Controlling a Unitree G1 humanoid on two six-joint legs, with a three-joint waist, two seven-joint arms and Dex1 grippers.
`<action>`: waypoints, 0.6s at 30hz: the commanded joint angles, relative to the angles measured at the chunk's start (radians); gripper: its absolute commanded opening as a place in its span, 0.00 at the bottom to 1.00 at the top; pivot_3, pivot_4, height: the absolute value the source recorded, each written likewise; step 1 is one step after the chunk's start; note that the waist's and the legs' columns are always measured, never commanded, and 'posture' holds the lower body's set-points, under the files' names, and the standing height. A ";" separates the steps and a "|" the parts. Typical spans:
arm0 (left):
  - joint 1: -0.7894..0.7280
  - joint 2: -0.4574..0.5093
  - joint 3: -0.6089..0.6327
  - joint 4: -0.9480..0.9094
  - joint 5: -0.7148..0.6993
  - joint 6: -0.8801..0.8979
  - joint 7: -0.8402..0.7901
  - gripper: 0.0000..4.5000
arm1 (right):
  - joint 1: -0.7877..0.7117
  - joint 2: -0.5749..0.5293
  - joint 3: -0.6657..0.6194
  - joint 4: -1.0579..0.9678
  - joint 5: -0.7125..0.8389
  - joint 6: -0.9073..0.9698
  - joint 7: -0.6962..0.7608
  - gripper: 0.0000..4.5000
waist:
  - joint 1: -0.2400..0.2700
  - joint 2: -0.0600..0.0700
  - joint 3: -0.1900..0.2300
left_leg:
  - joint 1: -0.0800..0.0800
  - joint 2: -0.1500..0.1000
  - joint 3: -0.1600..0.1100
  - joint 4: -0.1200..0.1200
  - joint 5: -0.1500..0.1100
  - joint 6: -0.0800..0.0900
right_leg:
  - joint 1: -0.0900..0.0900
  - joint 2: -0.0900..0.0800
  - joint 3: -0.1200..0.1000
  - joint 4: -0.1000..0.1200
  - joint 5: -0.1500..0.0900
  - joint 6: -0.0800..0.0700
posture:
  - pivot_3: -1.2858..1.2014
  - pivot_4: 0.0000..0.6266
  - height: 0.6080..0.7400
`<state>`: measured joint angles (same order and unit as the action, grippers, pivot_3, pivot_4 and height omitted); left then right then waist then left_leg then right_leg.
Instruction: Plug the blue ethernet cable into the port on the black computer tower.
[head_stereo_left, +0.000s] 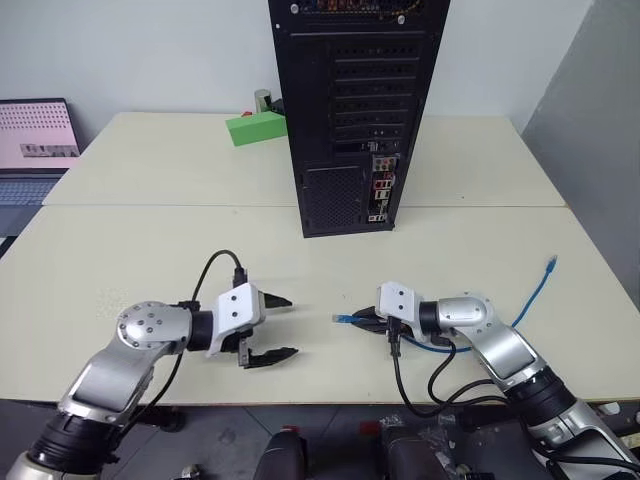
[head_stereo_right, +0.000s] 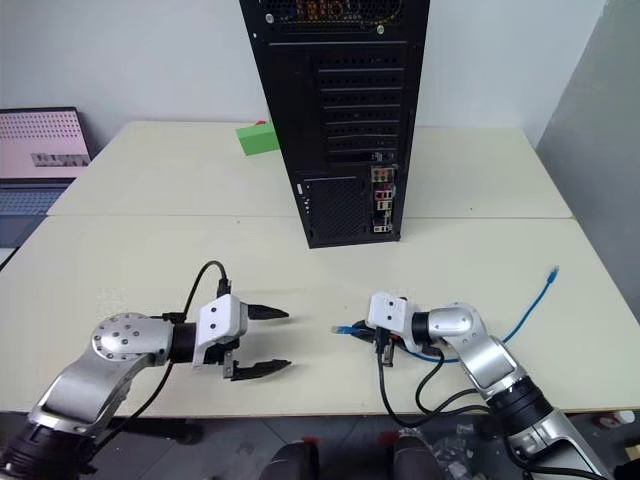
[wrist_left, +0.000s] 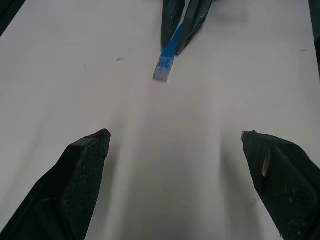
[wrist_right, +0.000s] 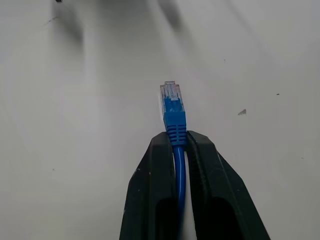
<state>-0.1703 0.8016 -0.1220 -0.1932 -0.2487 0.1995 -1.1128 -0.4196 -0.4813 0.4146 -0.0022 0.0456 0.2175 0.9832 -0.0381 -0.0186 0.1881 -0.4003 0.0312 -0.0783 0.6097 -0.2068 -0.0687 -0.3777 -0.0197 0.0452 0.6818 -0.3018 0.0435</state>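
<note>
On the bench (head_stereo_left: 120, 260), near edge: two grippers face each other.
Right gripper (head_stereo_left: 362, 319): clamped on the blue ethernet cable (wrist_right: 178, 170) just behind its clear plug, which points toward the left gripper.
Cable run: trails right; far plug lies apart on the bench.
Left gripper (head_stereo_left: 276, 327): fingers spread wide, holding nothing.
Black computer tower (head_stereo_left: 350, 100): upright at the back; port (head_stereo_left: 380, 183) strip faces the robot.
Green block (head_stereo_left: 256, 127): behind the tower's left side.

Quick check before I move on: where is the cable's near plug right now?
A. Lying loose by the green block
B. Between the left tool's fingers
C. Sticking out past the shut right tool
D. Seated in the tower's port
C: the right tool is shut on the cable just behind the plug, which sticks out over the table, short of the tower; the left tool is open and empty.
</note>
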 joint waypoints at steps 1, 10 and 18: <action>-0.056 -0.035 -0.024 0.042 0.017 -0.044 -0.008 1.00 | -0.039 0.008 -0.020 -0.092 0.036 0.047 0.024 0.02 | 0.000 0.000 0.000 | 0.000 0.000 0.000 0.000 0.000 0.000 | 0.000 0.000 0.000 0.000 0.000 0.000 | 0.52 0.24 1.00; -0.127 -0.108 -0.072 0.147 0.047 -0.108 -0.032 1.00 | -0.049 0.011 -0.019 -0.170 0.056 0.104 0.032 0.02 | 0.002 0.000 0.000 | 0.000 0.000 -0.001 0.000 0.000 0.000 | 0.000 0.000 0.000 0.000 0.000 0.000 | 0.52 0.24 1.00; -0.175 -0.150 -0.090 0.196 0.044 -0.138 -0.069 0.85 | -0.047 0.004 -0.012 -0.205 0.059 0.120 0.038 0.02 | 0.003 0.000 0.000 | 0.000 0.000 -0.001 0.000 0.000 0.000 | 0.000 0.000 -0.001 0.000 0.000 0.000 | 0.52 0.24 1.00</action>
<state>-0.3282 0.6568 -0.2099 0.0072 -0.1976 0.0829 -1.1680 -0.4526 -0.4731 0.4125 -0.1579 0.0898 0.3387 1.0045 -0.0348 -0.0186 0.1881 -0.4008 0.0310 -0.0793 0.6100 -0.2067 -0.0687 -0.3779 -0.0193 0.0444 0.6821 -0.3017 0.0435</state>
